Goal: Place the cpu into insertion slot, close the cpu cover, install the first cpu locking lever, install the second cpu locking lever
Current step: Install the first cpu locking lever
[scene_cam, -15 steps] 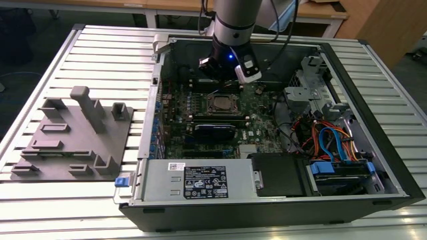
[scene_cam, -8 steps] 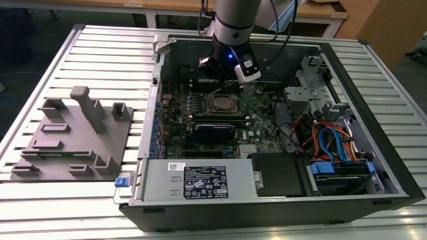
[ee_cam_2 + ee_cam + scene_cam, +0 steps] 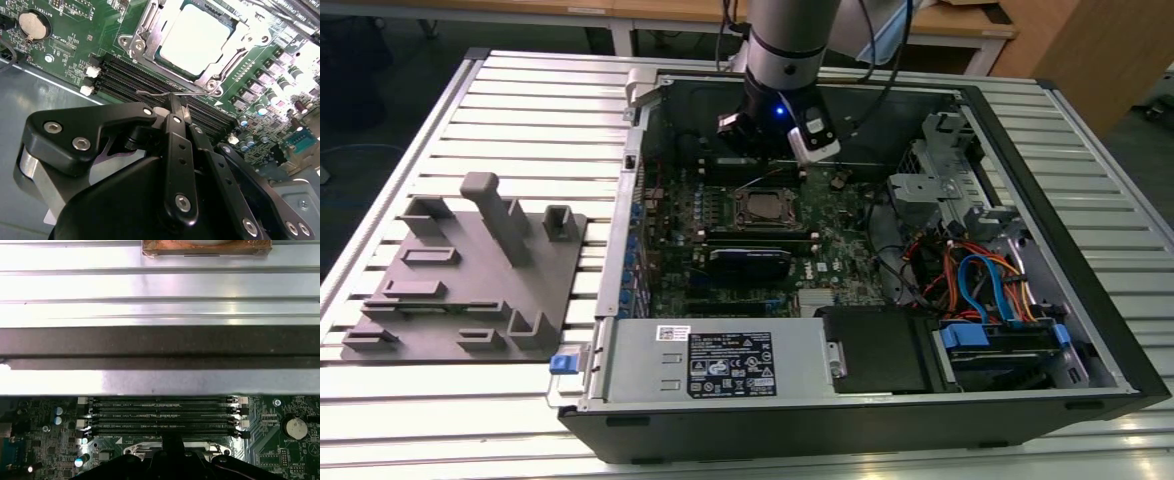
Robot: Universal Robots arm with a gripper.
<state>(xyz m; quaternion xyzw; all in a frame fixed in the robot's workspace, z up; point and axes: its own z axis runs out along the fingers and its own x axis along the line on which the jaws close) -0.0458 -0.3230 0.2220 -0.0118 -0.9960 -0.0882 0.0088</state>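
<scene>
We see the cpu [image 3: 197, 37] in the insertion slot [image 3: 131, 42] under the cpu cover [image 3: 227, 55], inside the case [image 3: 1107, 330] on the table [image 3: 520, 110]; gripper [image 3: 176, 102] jaws pressed together at the wire lever [image 3: 150, 92]

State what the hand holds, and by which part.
Cannot be told: the shut hand meets the thin locking lever mid-length, beside the cpu cover; pinched or merely pressed is unclear.

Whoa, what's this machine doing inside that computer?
A robot arm is reaching into an open computer case on a slatted table. The cpu already sits in the insertion slot with the cpu cover down over it. The gripper, fingers together, is at a thin wire locking lever beside the socket.
</scene>
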